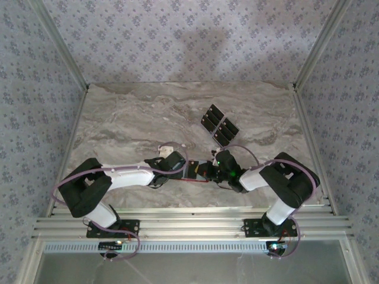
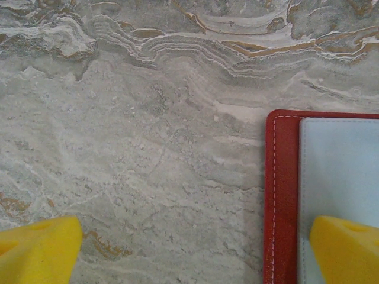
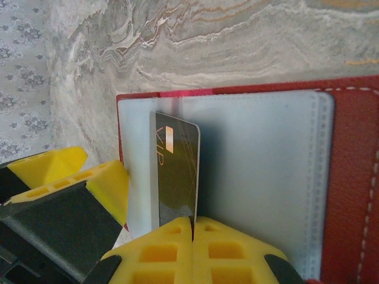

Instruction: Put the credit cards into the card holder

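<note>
Right wrist view: I hold one credit card (image 3: 174, 171) pinched by its near end between the pressed-together fingers of my right gripper (image 3: 192, 228). The card is dark, with a gold chip mark and the letters "VIP" in gold near its far end. It lies over the pale grey-blue lining of the one card holder (image 3: 266, 165), which lies opened flat with its red edge and pale stitching showing around the lining. I cannot tell whether the card's far end has entered a pocket.

Just left of the card, a yellow and black finger (image 3: 103, 186) rests at the holder's edge. In the left wrist view my left gripper (image 2: 195, 251) is spread wide. One yellow tip is over the lining at the holder's corner and the other is over bare table (image 2: 148, 148).

From the top external view, the holder sits near the front of the marble-patterned table, between my two grippers. Farther back and slightly right are the loose cards (image 1: 219, 125). I count six of them, black, lying flat and close together in a slanted cluster, well apart from the holder. I can read no writing on them. Patterned grey walls (image 1: 177, 35) enclose the table, and metal rails (image 1: 189, 228) run along its near edge.
</note>
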`<state>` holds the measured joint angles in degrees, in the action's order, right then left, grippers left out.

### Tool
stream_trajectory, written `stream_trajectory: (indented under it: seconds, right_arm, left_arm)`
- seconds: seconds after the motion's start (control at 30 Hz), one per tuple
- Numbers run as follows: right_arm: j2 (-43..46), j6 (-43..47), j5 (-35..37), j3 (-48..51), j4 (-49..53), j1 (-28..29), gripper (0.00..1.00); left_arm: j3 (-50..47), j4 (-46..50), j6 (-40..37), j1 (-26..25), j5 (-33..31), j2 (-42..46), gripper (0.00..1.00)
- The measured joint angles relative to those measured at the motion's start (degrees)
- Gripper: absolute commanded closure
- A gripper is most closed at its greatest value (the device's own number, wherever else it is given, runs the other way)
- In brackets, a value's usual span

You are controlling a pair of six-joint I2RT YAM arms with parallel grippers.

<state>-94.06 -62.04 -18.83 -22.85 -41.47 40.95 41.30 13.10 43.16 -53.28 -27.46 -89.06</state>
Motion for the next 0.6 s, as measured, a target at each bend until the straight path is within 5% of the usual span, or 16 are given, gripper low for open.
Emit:
stream_trajectory:
  seconds: [0.43,0.6]
  right_arm:
    - [-5.9,-0.1,-4.3,-6.1,-0.3,0.6,1.00]
    - [-5.8,0.5,-5.8,-8.1,2.3,0.4,0.66]
  left_arm:
    - [-0.2,-0.2,0.0,-0.1,-0.5,0.0,0.00]
    - [-0.2,0.7,0.0,-0.1,-0.9,0.6,0.00]
